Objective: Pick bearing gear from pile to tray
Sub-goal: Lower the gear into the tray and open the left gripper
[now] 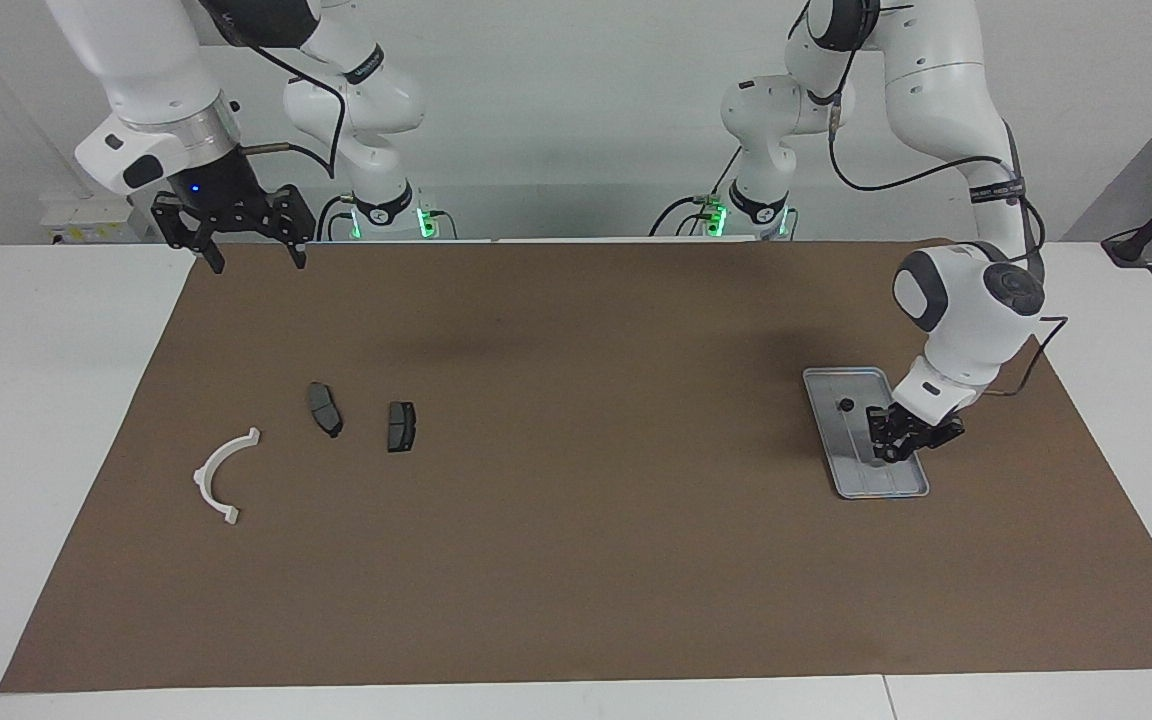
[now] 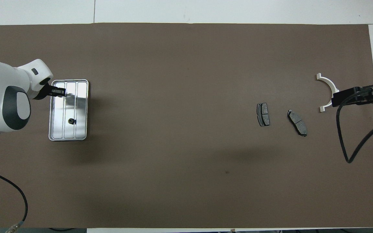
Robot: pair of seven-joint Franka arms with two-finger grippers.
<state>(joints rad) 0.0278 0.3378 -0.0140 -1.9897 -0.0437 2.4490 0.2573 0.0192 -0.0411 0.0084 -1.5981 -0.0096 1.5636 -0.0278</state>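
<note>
A brown mat covered the white tabletop (image 1: 56, 420) you were working over, with pale walls at the robots' end. Take the tray (image 1: 822, 400) as your landmark: it lay toward the left arm's end of the tabletop, its long axis running from the robots outward. One small black round piece, which I judged to be a bearing gear (image 1: 846, 405), already sat in the tray, in the part nearer the robots. Your left pincer (image 1: 886, 445) hung low over the part of the tray farther from the robots; you could not tell from either view whether it was released or clenched, nor whether it held anything. So, from that pincer, the gear in the tray lay back toward the robots along the tray's length. What remained of the pile (image 1: 316, 440) lay well apart from the tray, toward the right arm's end: two dark brake pads (image 1: 324, 408) side by side, and a white arc bracket (image 1: 224, 475) farther still from the tray and farther from the robots than the pads. No other black round piece showed among them. Your right pincer (image 1: 250, 245) waited high over the right arm's end of the mat, its fingers spread and empty, and it was the arm nearer the pile. If another gear needed fetching, I judged the right arm better placed to reach there.
</note>
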